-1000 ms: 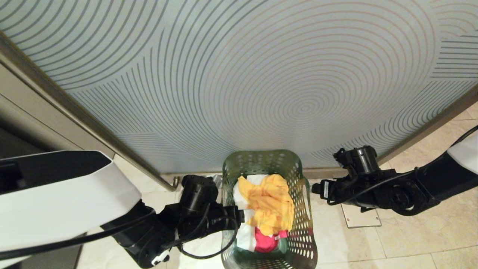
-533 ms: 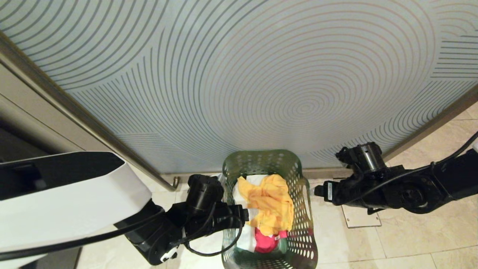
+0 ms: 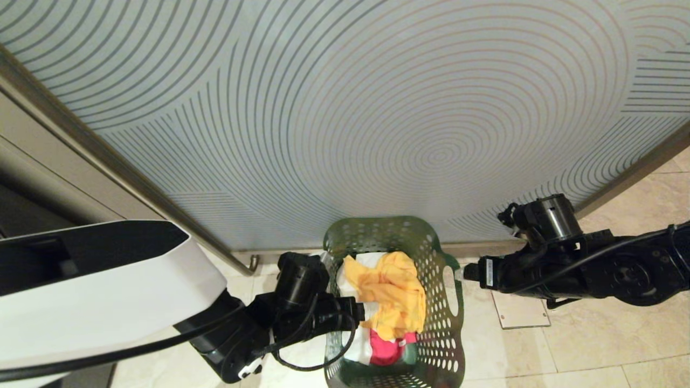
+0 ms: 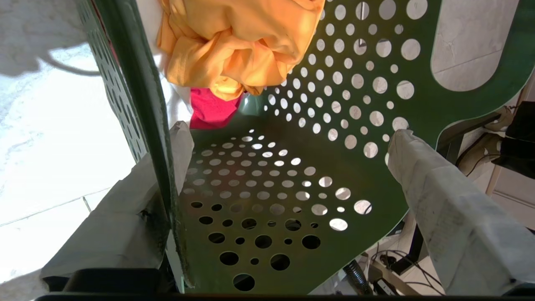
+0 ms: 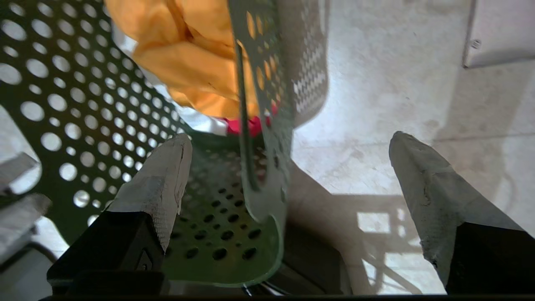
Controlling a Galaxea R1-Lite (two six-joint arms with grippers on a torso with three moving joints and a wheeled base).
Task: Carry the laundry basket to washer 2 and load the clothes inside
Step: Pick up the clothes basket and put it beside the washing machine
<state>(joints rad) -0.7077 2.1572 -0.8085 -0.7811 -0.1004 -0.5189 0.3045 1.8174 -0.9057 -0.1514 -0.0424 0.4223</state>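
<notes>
Both arms shifted right; spread fingers [image 4: 179,142] straddle the laundry basket [image 3: 439,242] rims, patterned wall [image 3: 345,108] close behind.

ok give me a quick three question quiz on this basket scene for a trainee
1. True or false: the left gripper is shut on the basket rim.
2. Which garment lies on top in the basket? A pink one, B yellow one, C white one.
3. Fill in: each gripper stands astride a side ____ of the basket.

Key
1. False: its jaws stand open, one finger outside the wall and one inside. The right gripper is open too.
2. B, the yellow garment, over the white and pink ones.
3. wall
</notes>
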